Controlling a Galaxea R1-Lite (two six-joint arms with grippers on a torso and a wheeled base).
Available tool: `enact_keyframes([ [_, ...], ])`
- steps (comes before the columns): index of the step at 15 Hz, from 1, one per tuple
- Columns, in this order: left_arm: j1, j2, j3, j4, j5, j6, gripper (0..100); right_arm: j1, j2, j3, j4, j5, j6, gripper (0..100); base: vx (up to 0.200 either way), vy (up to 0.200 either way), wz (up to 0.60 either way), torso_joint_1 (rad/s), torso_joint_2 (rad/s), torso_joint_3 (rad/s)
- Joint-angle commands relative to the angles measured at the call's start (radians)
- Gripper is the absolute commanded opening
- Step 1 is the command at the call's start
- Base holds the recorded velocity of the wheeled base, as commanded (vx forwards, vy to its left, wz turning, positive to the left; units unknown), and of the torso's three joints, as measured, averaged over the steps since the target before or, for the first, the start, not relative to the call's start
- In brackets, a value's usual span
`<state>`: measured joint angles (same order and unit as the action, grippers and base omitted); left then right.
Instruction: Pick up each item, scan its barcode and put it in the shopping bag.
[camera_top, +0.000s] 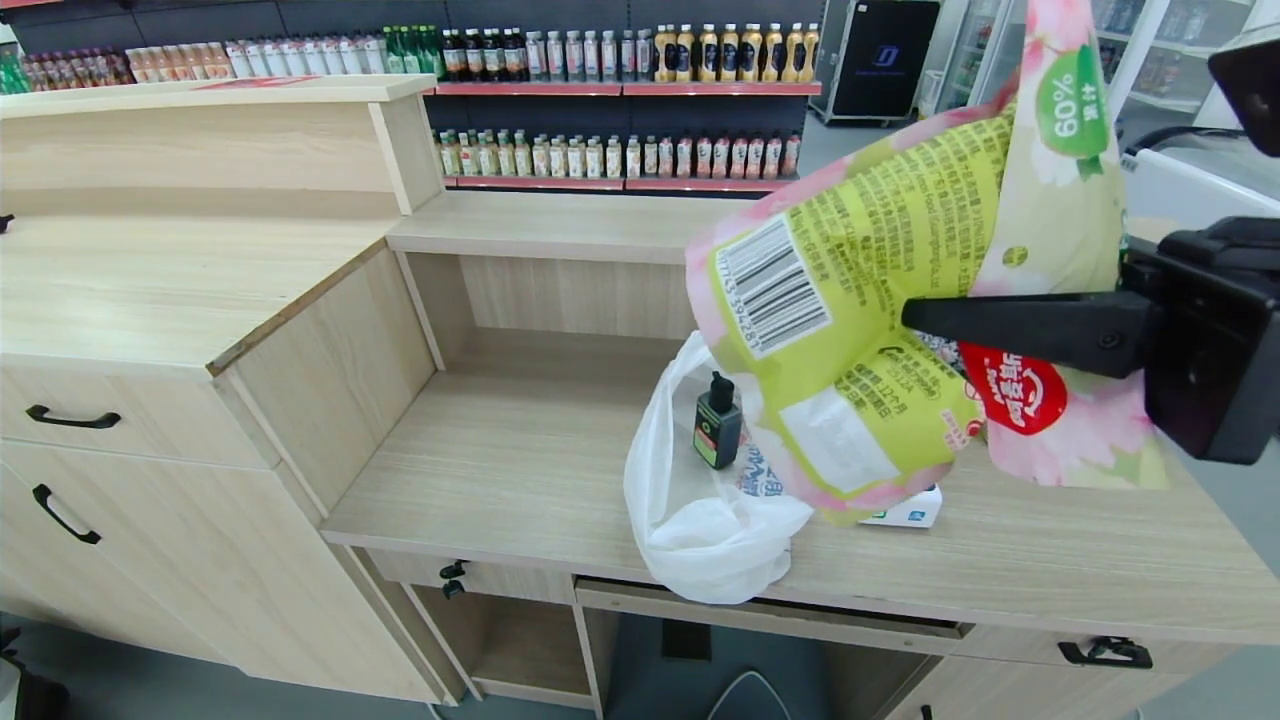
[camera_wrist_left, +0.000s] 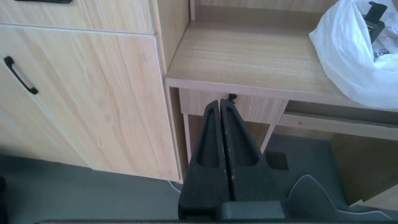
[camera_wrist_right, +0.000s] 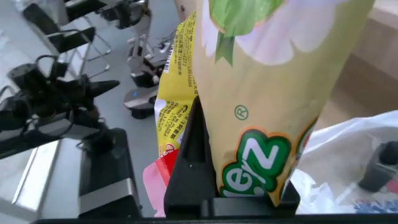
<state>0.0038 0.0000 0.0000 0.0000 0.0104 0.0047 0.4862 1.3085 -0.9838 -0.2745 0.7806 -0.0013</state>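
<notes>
Right tool (camera_top: 930, 320) held high, clamping snack bag (camera_top: 880, 250)

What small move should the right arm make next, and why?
Probably lower the snack packet toward the open shopping bag. The right end effector is shut on it, high above the counter, with its barcode facing the head camera; whether it was scanned I cannot tell.

Shelves of bottled drinks (camera_top: 600, 55) were seen well behind the right gripper (camera_top: 930, 320); a wooden counter (camera_top: 520, 470) was seen below it, black-handled drawers (camera_top: 120, 425) far to its left.
</notes>
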Motion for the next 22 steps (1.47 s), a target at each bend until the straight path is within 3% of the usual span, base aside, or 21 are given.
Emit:
enact_keyframes([
  [1, 0.001, 0.0, 0.0, 0.0, 0.0, 0.0, 0, -0.006, 0.012, -0.006, 0.024, 0.011, -0.006, 0, 0.0, 0.0, 0.0, 0.0, 0.0, 0.0],
  [8, 0.001, 0.0, 0.0, 0.0, 0.0, 0.0, 0, 0.0, 0.048, 0.02, 0.1, 0.088, -0.283, 0, 0.0, 0.0, 0.0, 0.0, 0.0, 0.0],
  [13, 0.001, 0.0, 0.0, 0.0, 0.0, 0.0, 0, 0.052, 0.032, -0.033, 0.127, 0.103, -0.289, 0, 0.0, 0.0, 0.0, 0.0, 0.0, 0.0],
  [19, 0.001, 0.0, 0.0, 0.0, 0.0, 0.0, 0, 0.121, -0.011, 0.008, 0.215, 0.092, -0.301, 0, 0.0, 0.0, 0.0, 0.0, 0.0, 0.0],
  [22, 0.001, 0.0, 0.0, 0.0, 0.0, 0.0, 0, 0.15, -0.025, 0.008, 0.267, 0.037, -0.302, 0, 0.0, 0.0, 0.0, 0.0, 0.0, 0.0],
])
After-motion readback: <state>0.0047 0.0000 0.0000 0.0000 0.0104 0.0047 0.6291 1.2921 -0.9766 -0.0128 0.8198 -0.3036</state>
